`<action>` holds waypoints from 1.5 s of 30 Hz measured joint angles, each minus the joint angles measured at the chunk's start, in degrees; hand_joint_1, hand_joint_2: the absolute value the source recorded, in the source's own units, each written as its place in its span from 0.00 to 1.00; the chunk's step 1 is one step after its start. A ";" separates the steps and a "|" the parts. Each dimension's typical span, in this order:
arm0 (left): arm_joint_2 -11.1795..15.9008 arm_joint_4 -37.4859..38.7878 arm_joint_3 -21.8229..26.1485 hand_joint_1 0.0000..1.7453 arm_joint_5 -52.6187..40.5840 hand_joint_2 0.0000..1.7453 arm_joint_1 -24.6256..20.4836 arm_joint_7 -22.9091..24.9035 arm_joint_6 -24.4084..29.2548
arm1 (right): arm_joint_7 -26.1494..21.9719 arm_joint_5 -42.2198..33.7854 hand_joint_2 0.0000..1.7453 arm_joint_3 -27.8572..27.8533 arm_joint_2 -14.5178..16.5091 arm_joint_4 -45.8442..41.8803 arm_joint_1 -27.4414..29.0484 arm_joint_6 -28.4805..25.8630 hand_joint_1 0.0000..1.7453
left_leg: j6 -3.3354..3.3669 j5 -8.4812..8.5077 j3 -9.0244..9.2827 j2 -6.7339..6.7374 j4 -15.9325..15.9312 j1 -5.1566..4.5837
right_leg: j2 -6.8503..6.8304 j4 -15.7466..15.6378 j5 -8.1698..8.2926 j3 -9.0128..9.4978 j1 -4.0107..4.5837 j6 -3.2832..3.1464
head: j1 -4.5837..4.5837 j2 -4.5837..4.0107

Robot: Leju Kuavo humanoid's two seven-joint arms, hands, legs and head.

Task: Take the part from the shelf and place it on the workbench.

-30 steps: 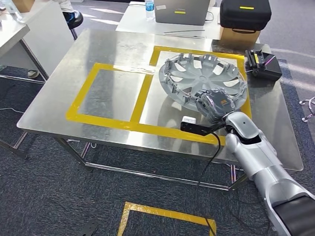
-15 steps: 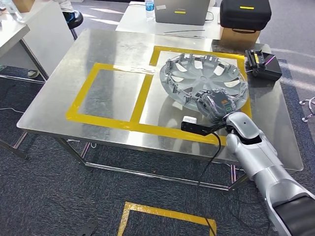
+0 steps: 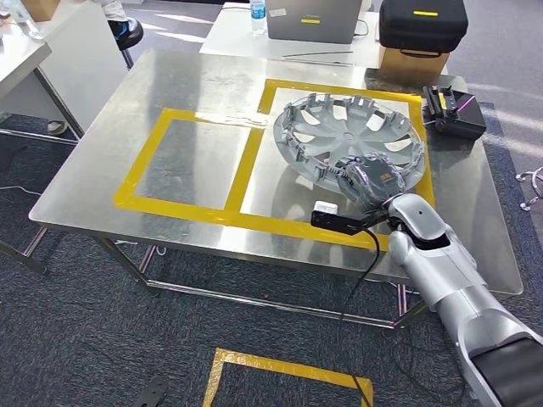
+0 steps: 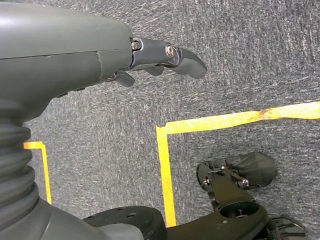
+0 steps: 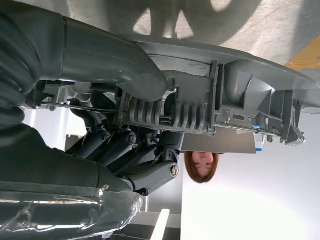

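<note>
**Wheel cover at the workbench, right hand on its near rim**

From the head view I see the wheel cover [image 3: 349, 134], a grey plastic part with spokes and clips, held inside-up just above the right-hand yellow tape square [image 3: 277, 222] on the steel workbench [image 3: 192, 76]. It does not rest flat: my right hand holds its near side up off the bench.

My right hand [image 3: 368, 180] is at the cover's near edge, closest to me, with the silver arm reaching in from the lower right. In the right wrist view the thick grey thumb [image 5: 113, 60] lies along one face of the rim while the darker fingers [image 5: 151, 175] are curled against the ribbed clips on the other face, so the hand grips the wheel cover [image 5: 234, 75] at its rim.

My left hand [image 4: 75, 55] hangs over grey carpet [image 4: 245, 50] marked with yellow tape; its fingers are straight and slightly apart, and it holds nothing.

Beyond the bench, a black case [image 3: 422, 24] sits on a cardboard box, and a small black device [image 3: 453, 110] rests at the bench's far right corner.
</note>
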 joint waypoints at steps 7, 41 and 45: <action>0.00 0.00 0.00 0.00 -0.03 1.00 0.00 -0.04 -0.03 | -0.02 -0.07 1.00 0.00 0.00 0.02 0.00 -0.02 1.00 | 0.00 0.00 0.00 0.00 0.00 0.00 | 0.00 0.00 0.00 0.00 0.00 0.00 | 0.00 0.00; 0.04 0.00 0.00 0.00 -0.17 0.00 -0.05 -0.46 0.92 | -0.07 -0.55 1.00 -0.02 0.00 -0.96 -0.87 -0.50 0.00 | 0.00 0.01 0.06 0.02 0.00 0.00 | 0.03 -0.02 0.02 0.04 0.00 -0.01 | 0.00 0.00; 0.02 0.00 0.01 0.00 -0.04 0.00 -0.05 -0.36 0.93 | -0.01 -0.63 1.00 -0.02 0.00 -1.10 -0.86 -0.49 0.00 | 0.00 0.01 0.06 0.02 0.00 0.00 | 0.03 -0.02 0.02 0.05 0.00 -0.01 | 0.01 0.00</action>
